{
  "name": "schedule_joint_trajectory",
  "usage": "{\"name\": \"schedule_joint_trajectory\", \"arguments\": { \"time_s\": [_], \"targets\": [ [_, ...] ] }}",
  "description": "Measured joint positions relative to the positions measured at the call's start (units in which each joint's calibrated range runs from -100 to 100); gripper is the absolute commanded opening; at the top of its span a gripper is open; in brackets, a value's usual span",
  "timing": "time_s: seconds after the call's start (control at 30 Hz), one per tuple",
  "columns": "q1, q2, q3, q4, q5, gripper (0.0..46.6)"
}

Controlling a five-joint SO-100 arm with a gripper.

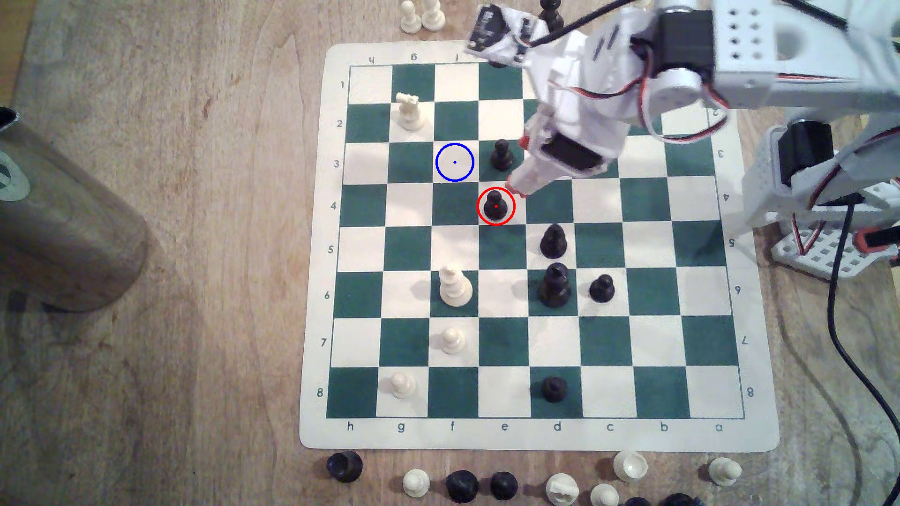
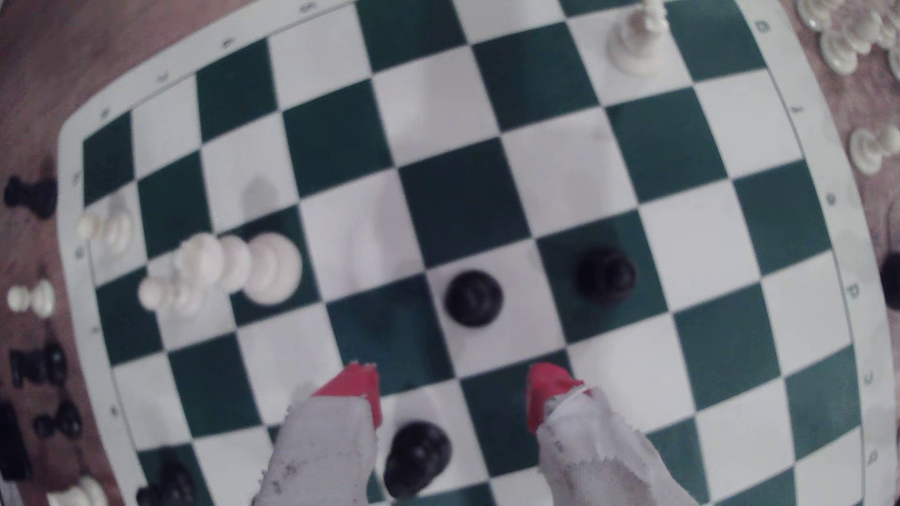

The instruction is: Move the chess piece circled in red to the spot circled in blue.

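The chess piece circled in red (image 1: 496, 207) is a small black pawn standing on a cream square near the middle of the green and cream board (image 1: 316, 243). The spot circled in blue (image 1: 454, 162) is a bare cream square, one square up and to the exterior view's left of the pawn. My gripper (image 1: 516, 187) hangs just to the upper right of the pawn in the exterior view. In the wrist view the gripper (image 2: 455, 394) is open, its red-tipped fingers (image 2: 360, 389) partly spread. The pawn (image 2: 473, 298) stands just beyond the tips, not between them.
A second black pawn (image 1: 501, 154) stands next to the blue spot, on the exterior view's right. Taller black pieces (image 1: 553, 241) stand close below my arm. A cream king (image 1: 454, 287) and knight (image 1: 409, 111) stand farther off. Captured pieces lie along the board's edges. A metal cylinder (image 1: 63, 219) sits at far left.
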Motion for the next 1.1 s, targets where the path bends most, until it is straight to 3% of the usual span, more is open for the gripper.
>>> {"name": "schedule_joint_trajectory", "arguments": {
  "time_s": [0.37,0.63,1.1],
  "targets": [
    [-1.0,13.2,-1.4,-5.0,-0.4,16.5],
    [-1.6,20.6,-4.2,-5.3,-0.2,20.0],
    [-1.5,26.6,-8.5,-6.2,0.1,16.2]
  ]
}}
